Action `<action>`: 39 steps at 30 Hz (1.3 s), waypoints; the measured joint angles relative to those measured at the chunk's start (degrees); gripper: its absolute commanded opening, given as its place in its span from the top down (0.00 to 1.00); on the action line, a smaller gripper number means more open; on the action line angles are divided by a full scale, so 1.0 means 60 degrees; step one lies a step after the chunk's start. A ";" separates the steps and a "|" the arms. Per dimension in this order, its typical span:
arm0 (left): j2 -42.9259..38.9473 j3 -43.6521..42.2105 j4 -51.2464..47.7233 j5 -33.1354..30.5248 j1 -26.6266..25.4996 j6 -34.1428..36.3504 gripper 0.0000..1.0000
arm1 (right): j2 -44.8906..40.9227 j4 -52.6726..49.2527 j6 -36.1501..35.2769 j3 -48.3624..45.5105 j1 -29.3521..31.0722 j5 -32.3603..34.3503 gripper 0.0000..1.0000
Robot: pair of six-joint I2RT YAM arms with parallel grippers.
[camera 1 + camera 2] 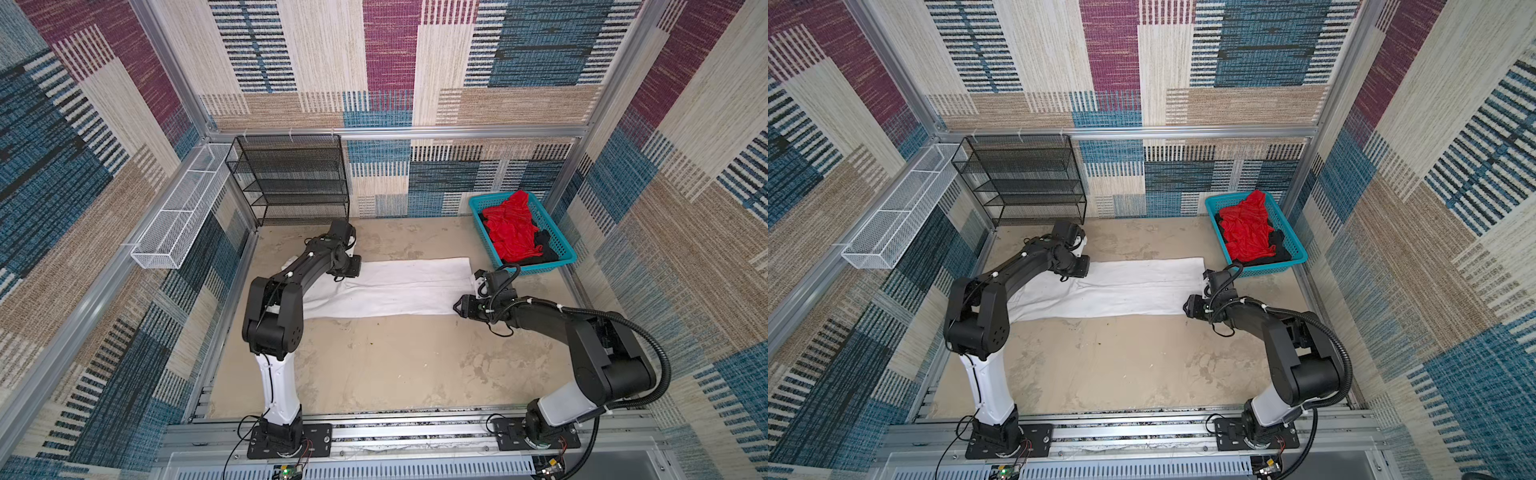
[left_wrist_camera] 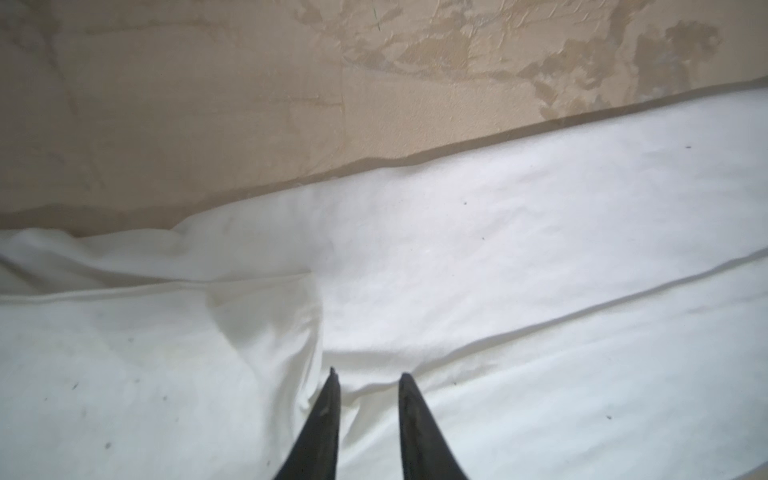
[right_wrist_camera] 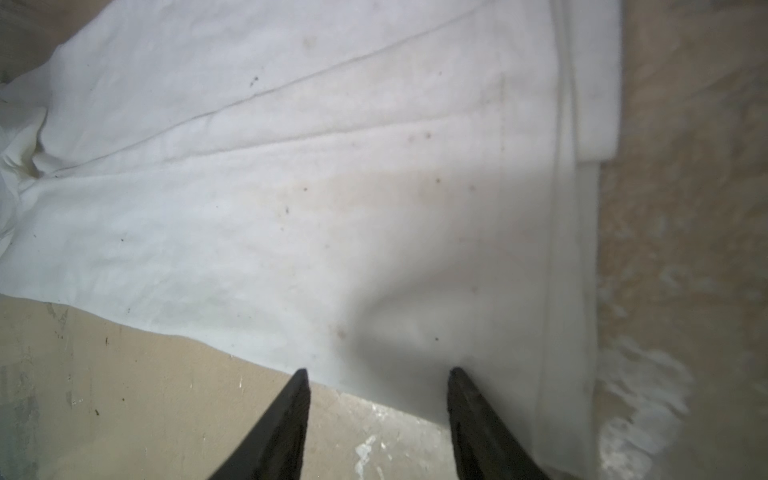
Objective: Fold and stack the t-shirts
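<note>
White t-shirt [image 1: 395,286] lies flat on the beige table [image 1: 395,365], towards the back. It is folded lengthwise into a long narrow strip running left to right, w/ a seam line down the middle. No print shows, and the left end is a bit rumpled. To the right rear, just beside the strip's right end, is a turquoise basket [image 1: 559,243]. It holds the red t-shirt [image 1: 509,228] bunched on top of the black t-shirt [image 1: 544,249], neither folded.

Progress, approx.: early. The 1st shirt is part-folded and likely needs its crosswise folds. The other 2 haven't been started, and there's no stack yet.

Left gripper [image 2: 368,372] is over the strip's left end w/ its fingers a little apart. Cloth shows between them and nothing is pinched. Left arm reaches fwd from its base, elbow high, wrist bent down.

Right gripper [image 3: 379,370] is at the strip's near right corner, fingers spread wider. One tip is over bare table, the other over the shirt's edge, gripping nothing. Right arm comes in low from the right, forearm about level.
</note>
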 measured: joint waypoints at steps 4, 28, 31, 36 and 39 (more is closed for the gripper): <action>-0.0878 -0.1126 0.0033 -0.0907 0.0404 -0.0973 0.69 | -0.0918 -0.1373 0.0120 -0.0102 -0.0004 0.0732 0.43; -0.1639 -0.4197 0.0576 -0.1035 0.2725 -0.3705 0.69 | 0.1632 -0.0772 -0.0189 0.1989 0.0091 0.0302 0.43; -0.1730 -0.4229 0.0616 -0.0838 0.2925 -0.3712 0.69 | 0.1508 -0.0331 -0.0189 0.1657 0.0062 0.0299 0.43; -0.1931 -0.4193 0.0237 -0.0882 0.3643 -0.3708 0.69 | 0.1249 0.0259 -0.0193 0.1140 -0.0025 0.0240 0.43; -0.1938 -0.4131 0.0106 -0.1053 0.4164 -0.3708 0.69 | 0.1144 0.0481 -0.0193 0.0943 -0.0044 0.0248 0.43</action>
